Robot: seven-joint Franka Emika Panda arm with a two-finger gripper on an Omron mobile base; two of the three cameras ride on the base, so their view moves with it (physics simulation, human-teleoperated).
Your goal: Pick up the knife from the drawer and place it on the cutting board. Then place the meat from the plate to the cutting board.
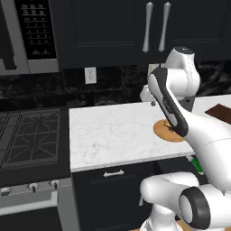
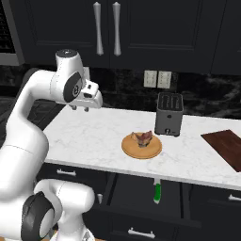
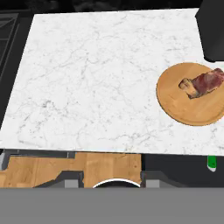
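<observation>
Gripper hangs high over the marble counter, upper left of the right base view, holding nothing. How far the fingers stand apart cannot be told; the tips are too small there.

Knife lies in the open drawer, lower centre of the right base view, green handle toward the camera, blade pointing in under the counter edge. In the hand view its handle tip peeks out at the lower right, just below the counter edge. In the left base view a bit of green shows at the right behind the forearm.

Plate sits mid-counter with the meat on it, just in front of the toaster. Cutting board lies at the right edge, well apart from the plate.

Judged step: reach for the knife; nothing is placed yet.

Notes for doing it well:
- Move the hand right and forward, clear of the counter lip, before descending into the drawer.
- Turn the wrist so the fingers close across the handle, not along it.
- Grasp the handle, not the thin blade, which likely offers a poor hold.
- Lift straight up before moving toward the board; the counter overhang is a likely snag.
</observation>
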